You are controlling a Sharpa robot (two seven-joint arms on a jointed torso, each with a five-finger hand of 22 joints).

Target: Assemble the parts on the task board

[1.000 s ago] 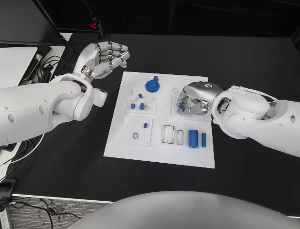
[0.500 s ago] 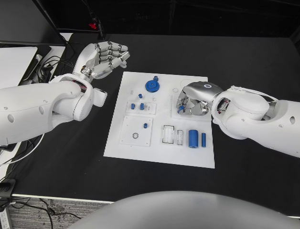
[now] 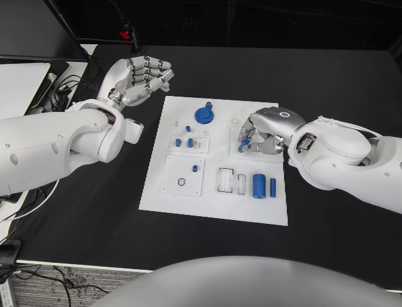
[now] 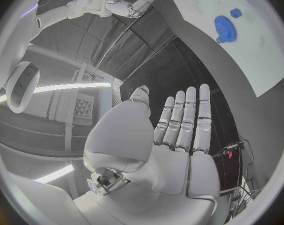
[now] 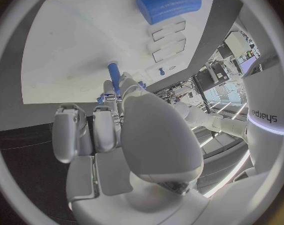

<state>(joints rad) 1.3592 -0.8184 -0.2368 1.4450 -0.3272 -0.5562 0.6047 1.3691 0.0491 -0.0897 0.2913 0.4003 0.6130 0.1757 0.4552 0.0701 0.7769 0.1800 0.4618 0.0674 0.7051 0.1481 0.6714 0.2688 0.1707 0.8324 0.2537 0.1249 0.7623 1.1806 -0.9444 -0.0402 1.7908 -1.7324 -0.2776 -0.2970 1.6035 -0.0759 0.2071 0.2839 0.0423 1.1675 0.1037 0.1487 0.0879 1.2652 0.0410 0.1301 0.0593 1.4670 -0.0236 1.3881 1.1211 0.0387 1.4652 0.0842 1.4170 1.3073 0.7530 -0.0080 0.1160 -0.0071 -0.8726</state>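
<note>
The right hand [image 3: 261, 135] is pinching a small blue part [image 5: 114, 72] near the task board's [image 3: 164, 192] right edge, apparently for seating; the left hand [image 3: 138, 77] is hovering released beyond the far-left corner.

One legible text: the word "sharpa", in dark lowercase letters, printed on the white rounded casing of the robot's arm [image 5: 265, 116] at the rim of the right wrist view, reading upside down along the casing beside a pale violet band. No other lettering, numbers, labels or signs can be read on the white rectangular task board [image 3: 164, 192] or the small blue parts on it.
</note>
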